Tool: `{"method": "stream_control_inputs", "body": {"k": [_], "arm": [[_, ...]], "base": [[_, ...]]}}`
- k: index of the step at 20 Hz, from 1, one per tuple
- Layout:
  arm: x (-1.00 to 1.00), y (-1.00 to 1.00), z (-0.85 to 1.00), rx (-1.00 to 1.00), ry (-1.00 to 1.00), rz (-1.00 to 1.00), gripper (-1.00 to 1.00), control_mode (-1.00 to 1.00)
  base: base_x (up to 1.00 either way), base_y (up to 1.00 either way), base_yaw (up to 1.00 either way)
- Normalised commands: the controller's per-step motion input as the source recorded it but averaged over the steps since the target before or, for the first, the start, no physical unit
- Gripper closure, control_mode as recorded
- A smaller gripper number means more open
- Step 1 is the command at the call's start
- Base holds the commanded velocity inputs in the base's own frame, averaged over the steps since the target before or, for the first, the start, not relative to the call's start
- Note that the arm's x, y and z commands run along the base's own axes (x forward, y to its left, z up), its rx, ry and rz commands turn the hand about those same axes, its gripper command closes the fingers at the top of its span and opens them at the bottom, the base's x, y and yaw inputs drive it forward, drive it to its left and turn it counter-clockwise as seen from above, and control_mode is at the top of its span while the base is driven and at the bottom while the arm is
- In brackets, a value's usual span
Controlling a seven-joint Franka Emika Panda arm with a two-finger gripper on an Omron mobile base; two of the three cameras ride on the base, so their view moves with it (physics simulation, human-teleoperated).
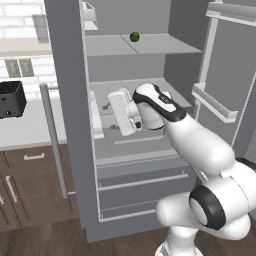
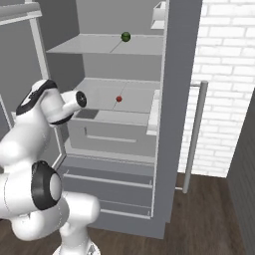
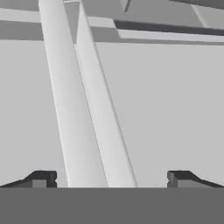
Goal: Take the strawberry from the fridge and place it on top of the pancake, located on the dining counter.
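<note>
Two small fruits sit inside the open fridge [image 2: 119, 129] in front of you: a green round fruit [image 2: 125, 36] on the upper shelf [image 1: 145, 46], close to its back edge, and the strawberry [image 2: 118, 99] on the middle shelf [image 2: 99, 97], roughly midway between front and back and toward the right side of that shelf in the right base view. In the left base view the arm's hand covers the place where the strawberry lies.

Your gripper [image 3: 111, 179] is inside the fridge opening at middle-shelf height, and its fingertips [image 3: 41, 178] stand wide apart with nothing between them. The hand view looks along them at pale grey inner surfaces, with a lighter ridge running up between the two tips. How far the tips are from the strawberry you cannot tell.

Beside the hand, the left door's edge and its white bins [image 1: 96, 115] stand close on the left; the right door [image 1: 230, 65] is swung open, its shelf rail [image 1: 214, 102] jutting inward near the arm's forearm. Below the middle shelf is a crisper box, then the two lower drawers [image 1: 142, 192], shut.

Outside the fridge, a dark toaster [image 1: 11, 99] rests on the counter [image 1: 30, 127] to the left, well apart from the arm, above dark wood cabinets [image 1: 30, 187]. A long bar handle [image 2: 193, 137] stands on the door on the white-brick wall side. The wood floor before the fridge is open on both sides of the base.
</note>
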Motion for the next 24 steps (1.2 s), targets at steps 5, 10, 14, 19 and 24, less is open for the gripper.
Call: {"method": "stream_control_inputs", "body": {"k": [5,10,14,19,24], "arm": [[0.19,-0.76,0.12,-0.16,0.01,-0.01,-1.00,-1.00],[0.36,-0.79,-0.05,-0.67,0.06,0.00,-1.00,-1.00],[0.02,-0.62,-0.62,-0.83,0.05,0.05,-1.00,-1.00],[-0.66,-0.79,-0.39,-0.54,0.00,0.15,-1.00,-1.00],[-1.00,-0.46,0.00,-0.12,0.10,0.07,-1.00,-1.00]], "base": [[0.00,0.00,0.00],[0.00,0.00,0.00],[0.00,0.00,0.00],[0.00,0.00,0.00],[0.00,0.00,0.00]]}}
